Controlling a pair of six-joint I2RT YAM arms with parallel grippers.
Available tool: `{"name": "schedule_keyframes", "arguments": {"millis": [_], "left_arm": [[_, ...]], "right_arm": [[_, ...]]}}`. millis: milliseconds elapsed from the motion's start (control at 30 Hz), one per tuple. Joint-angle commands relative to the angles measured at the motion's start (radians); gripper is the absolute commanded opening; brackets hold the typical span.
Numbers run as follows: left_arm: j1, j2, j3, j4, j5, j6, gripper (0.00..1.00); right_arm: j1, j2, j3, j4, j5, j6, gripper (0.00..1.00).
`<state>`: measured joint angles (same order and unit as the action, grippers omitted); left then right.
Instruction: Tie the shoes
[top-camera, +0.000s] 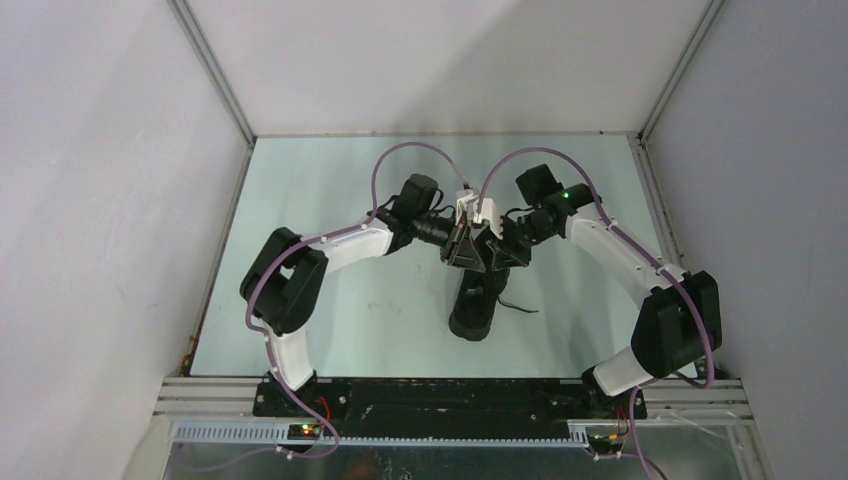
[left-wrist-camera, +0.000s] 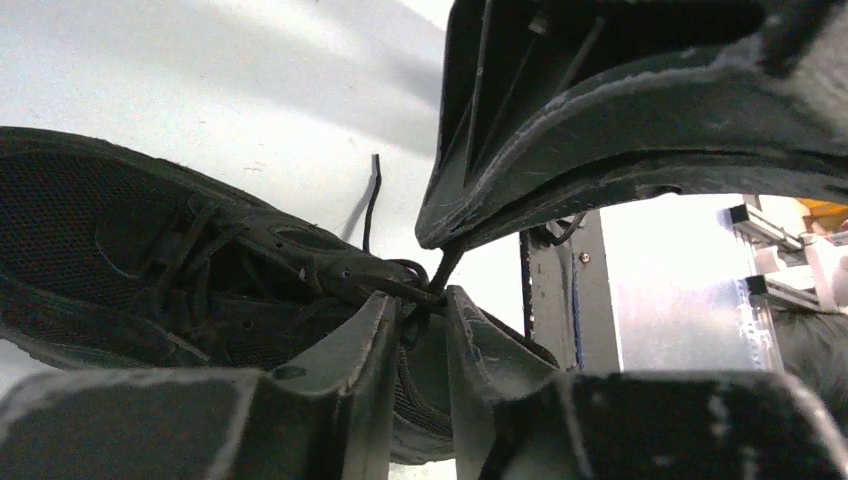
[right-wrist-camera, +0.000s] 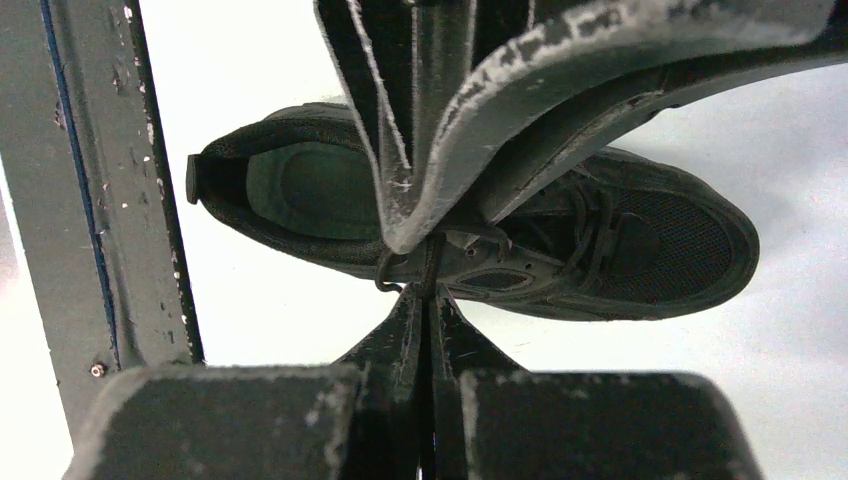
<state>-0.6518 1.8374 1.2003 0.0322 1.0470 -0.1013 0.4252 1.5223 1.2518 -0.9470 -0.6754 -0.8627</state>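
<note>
Meeting above sneaker (top-camera: 474, 310) — left jaws closing on laces (left-wrist-camera: 400, 289) | right jaws pinch laces | both hide its tongue

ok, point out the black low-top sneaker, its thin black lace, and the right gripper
black low-top sneaker (right-wrist-camera: 690, 235): right wrist view, mesh toe.
thin black lace (left-wrist-camera: 372, 200): left wrist view, free end against the table.
right gripper (right-wrist-camera: 427, 300): right wrist view, between its closed fingertips.

Left pincer (top-camera: 462, 245) and right pincer (top-camera: 497, 248) close together, tips down over the far end of the black sneaker (top-camera: 474, 308) on the pale counter (top-camera: 340, 320). Thin lace (top-camera: 520, 308) trailing right of it.
</note>
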Motion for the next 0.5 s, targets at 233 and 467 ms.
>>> {"name": "schedule_keyframes", "arguments": {"millis": [233, 467], "left_arm": [[0.004, -0.001, 0.044, -0.073, -0.047, 0.114, 0.01], [0.005, -0.028, 0.019, -0.084, -0.061, 0.18, 0.0]], "right_arm": [[-0.004, -0.006, 0.036, 0.011, -0.017, 0.013, 0.0], [-0.128, 0.008, 0.097, -0.072, -0.149, -0.016, 0.3]]}}
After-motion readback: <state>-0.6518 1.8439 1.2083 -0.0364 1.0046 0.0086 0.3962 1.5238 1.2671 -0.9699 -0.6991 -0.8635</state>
